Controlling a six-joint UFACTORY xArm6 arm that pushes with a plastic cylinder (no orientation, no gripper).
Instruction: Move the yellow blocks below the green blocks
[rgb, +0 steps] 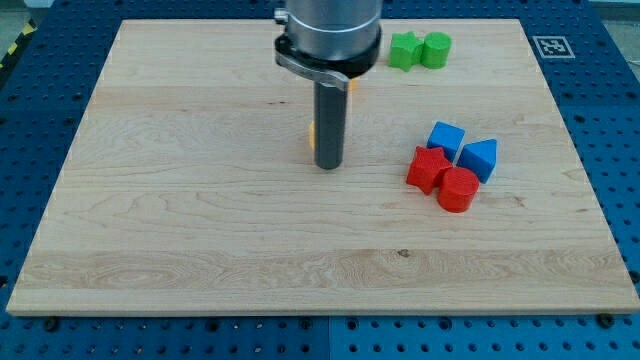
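My tip (328, 164) rests on the board a little above its middle. A sliver of a yellow block (312, 132) shows just left of the rod, mostly hidden behind it; another yellow sliver (351, 86) peeks out under the arm's flange. Their shapes cannot be made out. Two green blocks sit side by side near the view's top right: a star-like one (404, 50) and a round one (436, 49). The tip is well below and to the left of the green blocks.
A cluster lies at the view's right: a blue cube (446, 138), a blue wedge-like block (481, 158), a red star (429, 168) and a red cylinder (458, 189). A marker tag (550, 46) sits off the wooden board's (200, 230) top right corner.
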